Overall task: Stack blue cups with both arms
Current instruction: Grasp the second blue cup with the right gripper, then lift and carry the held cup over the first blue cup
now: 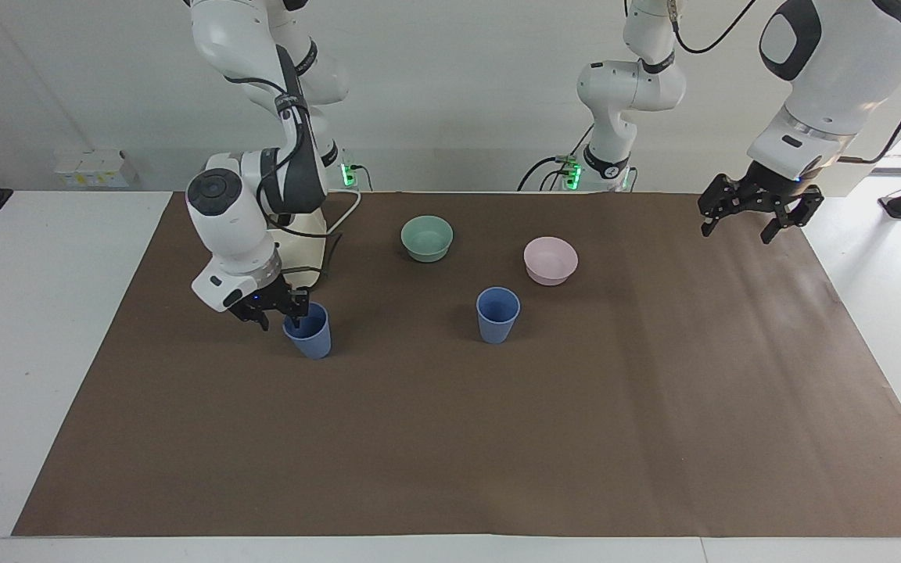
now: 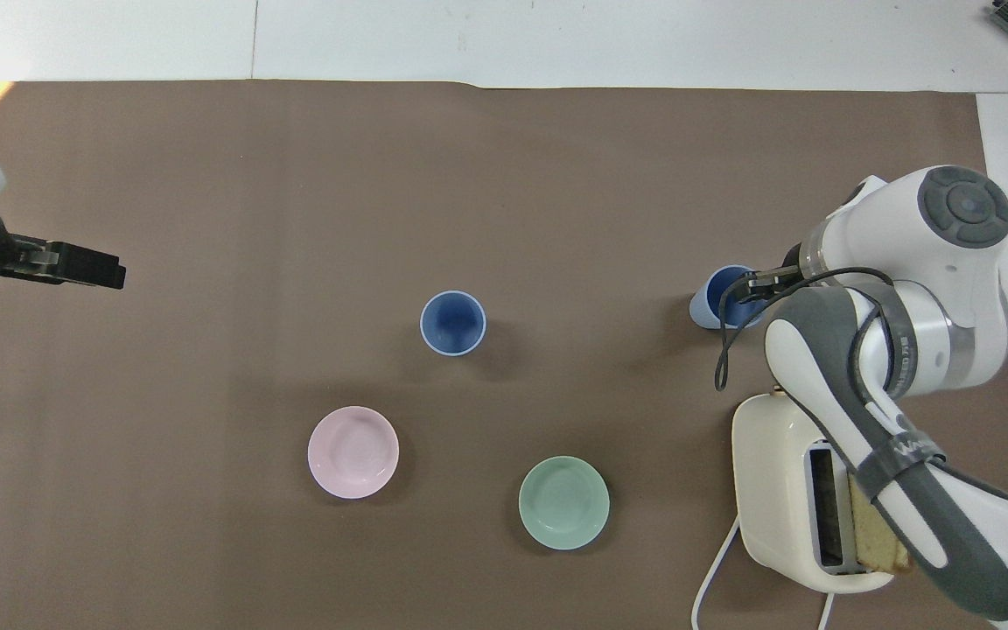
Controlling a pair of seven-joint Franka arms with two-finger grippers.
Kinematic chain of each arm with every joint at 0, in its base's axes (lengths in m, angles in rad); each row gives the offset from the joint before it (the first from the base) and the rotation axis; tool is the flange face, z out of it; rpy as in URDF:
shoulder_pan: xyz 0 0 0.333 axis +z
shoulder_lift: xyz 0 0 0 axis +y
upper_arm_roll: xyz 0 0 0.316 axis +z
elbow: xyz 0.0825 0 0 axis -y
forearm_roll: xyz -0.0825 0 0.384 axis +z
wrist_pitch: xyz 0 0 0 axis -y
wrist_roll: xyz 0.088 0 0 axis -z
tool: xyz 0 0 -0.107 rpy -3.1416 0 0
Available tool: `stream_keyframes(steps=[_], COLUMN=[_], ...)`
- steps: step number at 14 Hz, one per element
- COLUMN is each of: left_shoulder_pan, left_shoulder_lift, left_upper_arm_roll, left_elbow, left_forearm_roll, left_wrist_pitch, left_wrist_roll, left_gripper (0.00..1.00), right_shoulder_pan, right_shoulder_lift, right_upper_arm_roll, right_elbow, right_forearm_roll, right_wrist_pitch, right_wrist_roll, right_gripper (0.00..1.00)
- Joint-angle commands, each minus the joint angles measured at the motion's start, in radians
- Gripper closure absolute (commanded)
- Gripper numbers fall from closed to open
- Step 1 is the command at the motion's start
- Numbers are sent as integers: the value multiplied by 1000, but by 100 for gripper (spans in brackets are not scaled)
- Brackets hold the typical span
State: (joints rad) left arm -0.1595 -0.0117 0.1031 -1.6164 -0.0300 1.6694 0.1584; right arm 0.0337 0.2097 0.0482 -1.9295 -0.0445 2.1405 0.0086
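Two blue cups stand upright on the brown mat (image 1: 450,438). One cup (image 1: 497,314) is mid-table, also in the overhead view (image 2: 452,323). The other cup (image 1: 311,338) stands toward the right arm's end, also in the overhead view (image 2: 716,306). My right gripper (image 1: 279,319) is low at this cup's rim on the side toward the right arm's end. It is open and straddles the rim, with one finger (image 2: 751,284) inside the cup. My left gripper (image 1: 754,217) is open and empty. It hangs high over the mat's edge at the left arm's end, also in the overhead view (image 2: 106,271).
A teal bowl (image 1: 426,237) and a pink bowl (image 1: 550,259) sit nearer the robots than the mid-table cup. A cream toaster (image 2: 775,472) with a bread slice (image 2: 880,534) stands under the right arm, nearer the robots than the gripped-at cup.
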Motion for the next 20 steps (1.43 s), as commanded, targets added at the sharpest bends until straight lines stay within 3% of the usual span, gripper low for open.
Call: stream_keyframes(steps=[1,6,10,14,20], left_shoulder_pan=[18,21,23,29,31], left_shoulder_lift=[15,9,-4,-8,-7], left_upper_arm_roll=[-11,-10,-9,-9,-9], left_elbow=[30,18,1,1,1], left_forearm_roll=[13,13,13,13,15], left_wrist_pitch=[-30,-33,-43,-60,-62], left_wrist_roll=[24,24,24,26,24], left_gripper=[0,0,0,0,0], right_shoulder_pan=[-3,41,45,54,222], right_shoulder_lift=[-9,-3,-47,-44,-1], right_upper_arm_roll=[2,9,32,61,61], right_elbow=[-19,26,184,271,391], right_forearm_roll=[23,23,25,113,103], right_wrist_pitch=[21,-2,-226,-223,-218], right_wrist_roll=[-19,-6,-3,68,316], right_gripper=[100,100,100,100,100])
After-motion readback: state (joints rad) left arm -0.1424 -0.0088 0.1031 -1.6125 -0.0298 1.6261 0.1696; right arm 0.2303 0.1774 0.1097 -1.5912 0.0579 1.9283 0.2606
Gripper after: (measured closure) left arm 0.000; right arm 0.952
